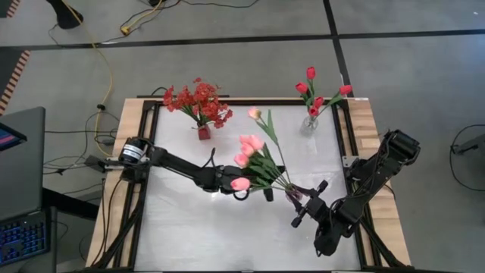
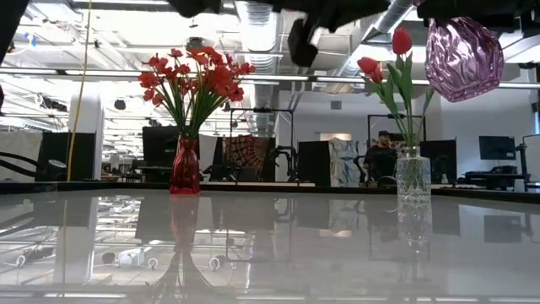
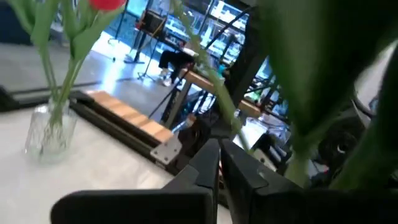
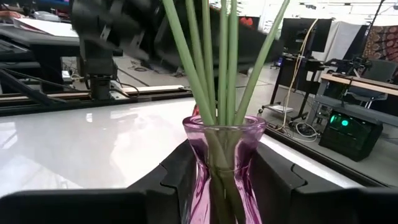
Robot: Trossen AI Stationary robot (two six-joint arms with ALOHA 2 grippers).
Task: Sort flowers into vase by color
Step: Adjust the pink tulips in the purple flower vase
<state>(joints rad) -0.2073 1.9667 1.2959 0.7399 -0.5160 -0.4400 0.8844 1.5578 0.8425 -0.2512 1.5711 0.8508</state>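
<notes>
A bunch of pink tulips stands with its green stems in a purple glass vase. My right gripper is shut on that vase and holds it above the table's near right part. In the low view the vase hangs high over the tabletop. My left gripper reaches level from the table's left, up to the tulip stems, with a pink bloom over it. Its fingers are shut, and blurred green leaves hang in front of them. My right gripper pinches the purple vase at its narrow waist, just below the flared mouth, one finger on each side. The vase is lifted clear of the table and tipped over, its mouth toward the table's far left, with the tulips slanting out of it. My left gripper is shut beside the tulip stems; whether it touches one, I cannot tell.
A red vase with bushy red blossoms stands at the far left of the white tabletop. A clear glass vase with red tulips stands at the far right. The table's near half is bare white surface.
</notes>
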